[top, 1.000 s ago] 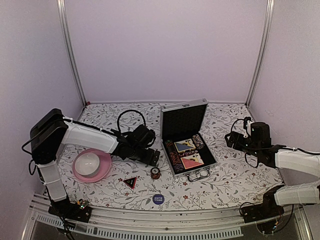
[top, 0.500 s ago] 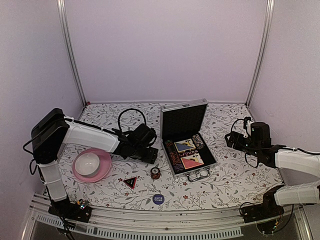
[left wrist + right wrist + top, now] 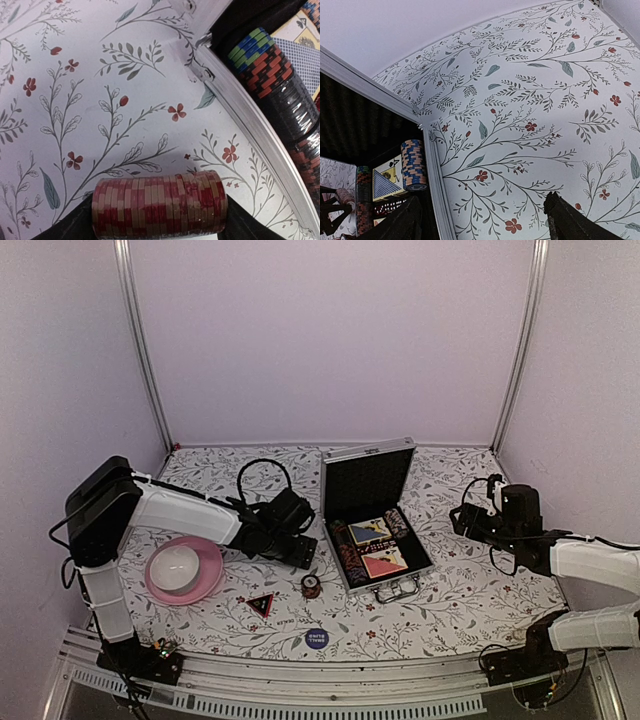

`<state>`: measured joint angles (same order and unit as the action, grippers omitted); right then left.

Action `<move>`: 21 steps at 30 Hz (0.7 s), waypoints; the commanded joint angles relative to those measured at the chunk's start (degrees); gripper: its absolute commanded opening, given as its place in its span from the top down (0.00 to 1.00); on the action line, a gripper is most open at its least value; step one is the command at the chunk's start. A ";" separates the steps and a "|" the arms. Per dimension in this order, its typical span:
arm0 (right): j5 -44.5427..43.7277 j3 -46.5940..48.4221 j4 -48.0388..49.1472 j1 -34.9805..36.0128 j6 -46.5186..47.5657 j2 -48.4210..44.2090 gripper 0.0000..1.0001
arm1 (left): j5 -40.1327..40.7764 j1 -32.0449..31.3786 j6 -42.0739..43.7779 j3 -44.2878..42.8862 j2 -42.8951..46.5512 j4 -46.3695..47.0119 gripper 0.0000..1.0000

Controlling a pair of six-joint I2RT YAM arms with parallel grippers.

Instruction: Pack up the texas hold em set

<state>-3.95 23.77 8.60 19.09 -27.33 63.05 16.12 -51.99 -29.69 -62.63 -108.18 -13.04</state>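
The left gripper [image 3: 304, 552] hangs low over the floral-patterned bench [image 3: 455, 590], just left of the small silver aluminium case [image 3: 368, 483], which stands open with its black-lined lid upright. Its jaws are closed part-way on a roll of red-and-cream striped poker chips [image 3: 160, 202]. The roll lies crosswise between them, one end against each finger. The case's metal rim runs just to the right of the roll, and inside it sit packed rows of chips [image 3: 270, 65] and two card decks [image 3: 385, 562]. The right gripper [image 3: 485, 227] hovers off to the right of the case, not touching it, jaws wide and empty. A red-black triangle [image 3: 261, 604] and a blue disc [image 3: 316, 638] lie on the bench nearer the front edge.
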 commanded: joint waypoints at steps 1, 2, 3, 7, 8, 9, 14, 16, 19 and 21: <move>-0.54 -1.13 0.72 -0.23 -0.44 -1.08 0.14 | 0.85 0.42 -0.72 -0.91 -1.11 -1.29 0.22; -0.54 -1.13 0.78 -0.28 -0.52 -1.06 0.14 | 0.84 0.45 -0.73 -0.91 -1.11 -1.29 0.22; -0.54 -1.18 0.72 -0.26 -0.53 -1.06 0.14 | 0.78 0.48 -0.75 -0.91 -1.15 -1.30 0.24; -0.45 -1.09 0.63 -0.23 -0.53 -1.26 0.14 | 0.90 0.44 -0.82 -0.76 -0.96 -1.22 0.31; -0.45 -0.96 0.61 -0.28 -0.46 -1.36 0.14 | 1.07 0.43 -0.83 -0.63 -0.83 -1.19 0.33; -0.37 -0.92 0.48 -0.28 -0.44 -1.55 0.14 | 1.17 0.45 -0.72 -0.46 -0.62 -0.90 0.33; -0.19 -0.31 -0.41 -0.22 0.05 -2.37 0.14 | 1.75 -0.04 0.71 2.08 1.61 2.53 0.39; -0.08 0.10 -1.16 -0.22 0.30 -2.70 0.14 | 2.45 -0.17 1.02 2.94 2.77 3.68 0.42; 1.64 1.30 -2.62 -0.22 0.73 -3.07 0.14 | 3.66 -0.37 2.07 4.88 5.52 5.91 0.45; 4.89 3.10 -4.93 -0.28 2.09 -2.98 0.14 | 3.95 -0.75 3.88 6.80 8.13 9.23 0.47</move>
<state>-3.29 23.75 7.07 19.09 -27.07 61.08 17.58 -52.12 -28.97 -58.59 -105.93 -10.13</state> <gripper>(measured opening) 0.860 0.704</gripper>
